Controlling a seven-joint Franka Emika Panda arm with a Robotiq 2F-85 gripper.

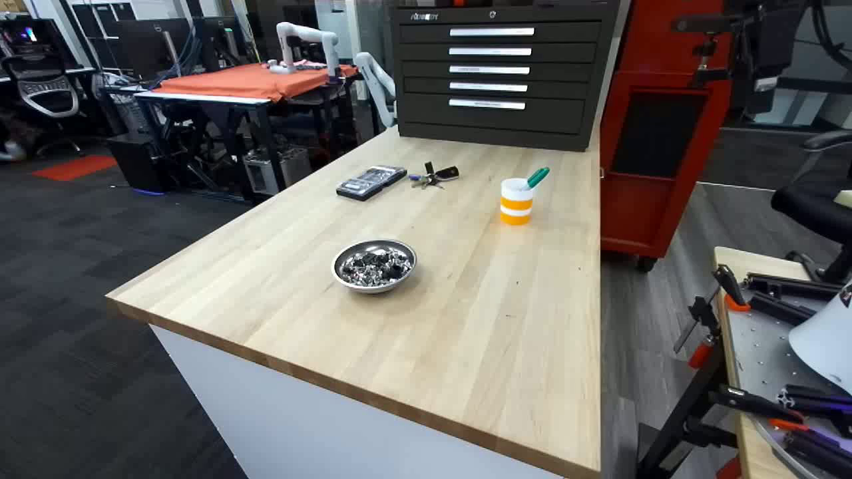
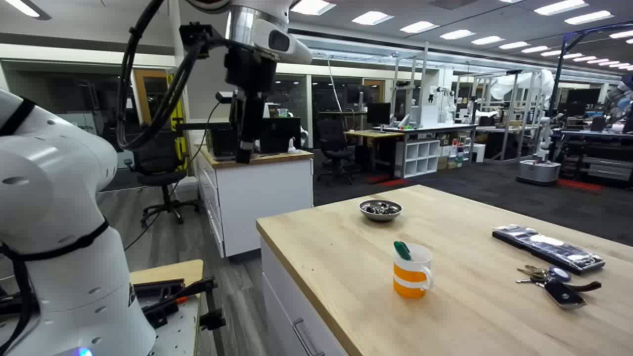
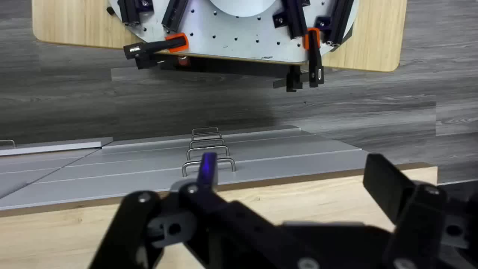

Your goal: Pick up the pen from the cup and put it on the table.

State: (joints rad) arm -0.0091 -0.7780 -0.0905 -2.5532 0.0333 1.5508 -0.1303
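Blurrily KENNEDY-lettered chest [image 1: 496,78] beyond the cup [image 1: 516,202].

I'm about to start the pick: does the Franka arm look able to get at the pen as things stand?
Probably yes: the gripper is open and empty, and the pen pokes above the rim of the cup with nothing seen over it.

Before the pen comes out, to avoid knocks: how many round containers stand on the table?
2: the cup, nearer the tool chest, and the metal bowl, farther off; the tool chest may hide others.
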